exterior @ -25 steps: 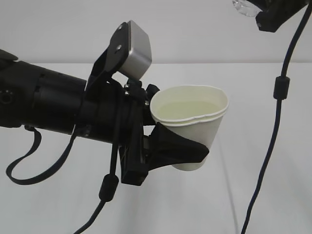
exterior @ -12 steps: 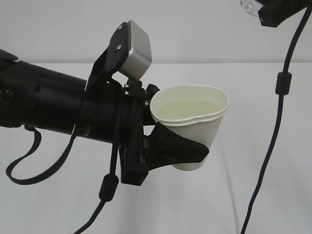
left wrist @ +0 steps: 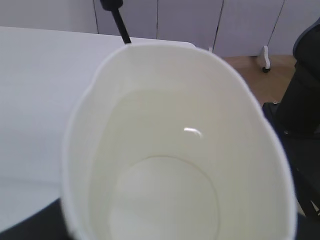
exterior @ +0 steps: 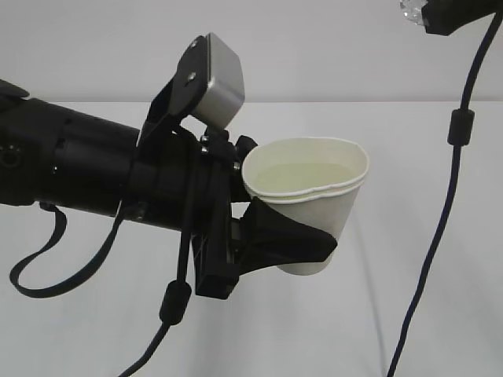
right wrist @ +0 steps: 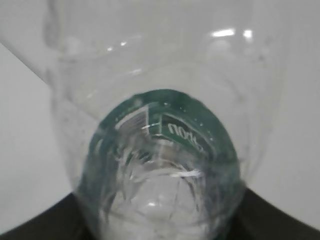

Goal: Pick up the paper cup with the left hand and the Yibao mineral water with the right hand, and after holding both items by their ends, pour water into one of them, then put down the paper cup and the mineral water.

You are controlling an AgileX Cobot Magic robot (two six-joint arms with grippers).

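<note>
The white paper cup (exterior: pixel 308 206) is held above the table by my left gripper (exterior: pixel 295 243), whose black jaws are shut around its lower half. The cup stands nearly upright with clear water in it. The left wrist view looks straight into the cup (left wrist: pixel 175 150) and its water. My right gripper (exterior: pixel 452 14) is at the top right edge of the exterior view, holding the clear Yibao bottle (exterior: pixel 410 9), of which only a tip shows there. The right wrist view is filled by the bottle (right wrist: pixel 160 150) with its green label.
The white table (exterior: pixel 424 314) lies below both arms. A black cable (exterior: pixel 440 220) hangs from the right arm down the right side, and another cable (exterior: pixel 169 306) loops below the left arm. Beyond the table are grey cabinets and a black chair (left wrist: pixel 305 100).
The right gripper with the bottle has moved slightly to the right, still almost out of the exterior view. The left gripper and the cup have stayed still.
</note>
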